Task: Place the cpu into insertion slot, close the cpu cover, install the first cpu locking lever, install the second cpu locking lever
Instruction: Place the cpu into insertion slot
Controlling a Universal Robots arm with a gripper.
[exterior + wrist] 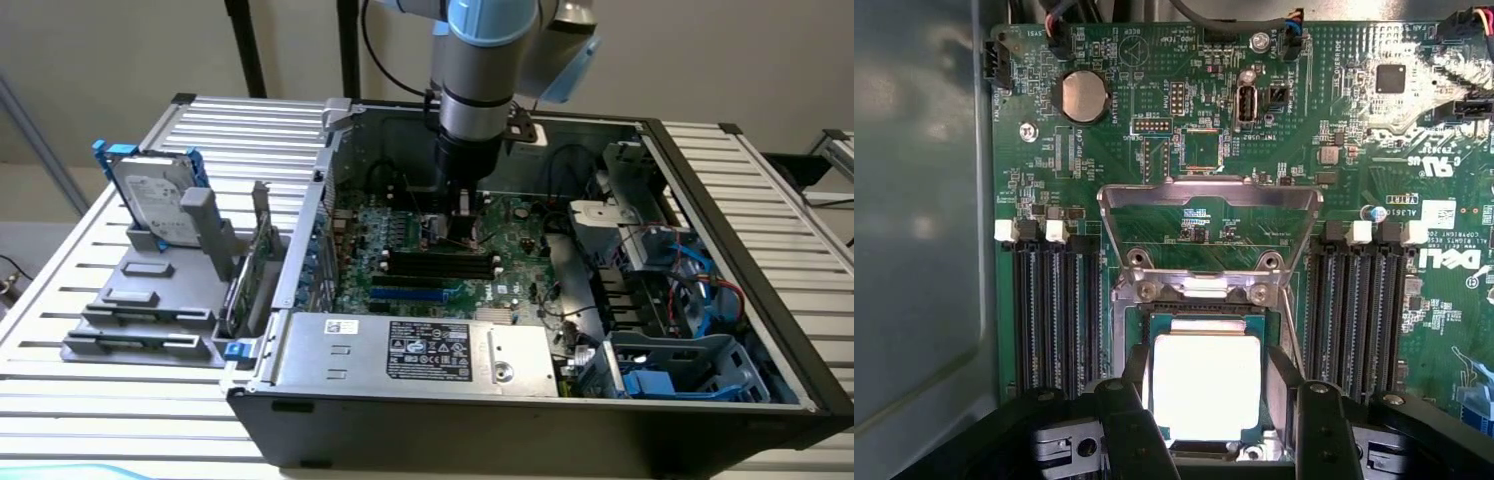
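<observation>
Arm [487, 60] reaches straight down into the open computer case [534, 435], which lies on a slatted table [781, 185]. Gripper [461, 228] is low over the green motherboard [521, 225], just beyond the long black memory slots [441, 265].

Wrist view: gripper [1209, 365] is clamped on the cpu [1206, 385]. The two black fingers [1126, 425] are drawn in to the chip's width, one against each opposite edge. The pale metal face of the cpu is up, level and glaring bright.

The cpu sits within the black rim of the insertion slot [1206, 312]. Cannot tell whether it is fully seated or just above the contacts.

The cpu cover [1209, 200] is swung up and open. Its metal frame stands tilted back from the hinge at the slot's edge, and the board shows through its window.

Memory slots [1054, 320] flank the socket on both sides. A coin cell [1082, 96] lies farther off on the board.

At the exterior view's left, outside the case, a hard drive [150, 195] stands in a grey rack [140, 310]. A labelled silver box [414, 350] sits at the near edge of the case.
</observation>
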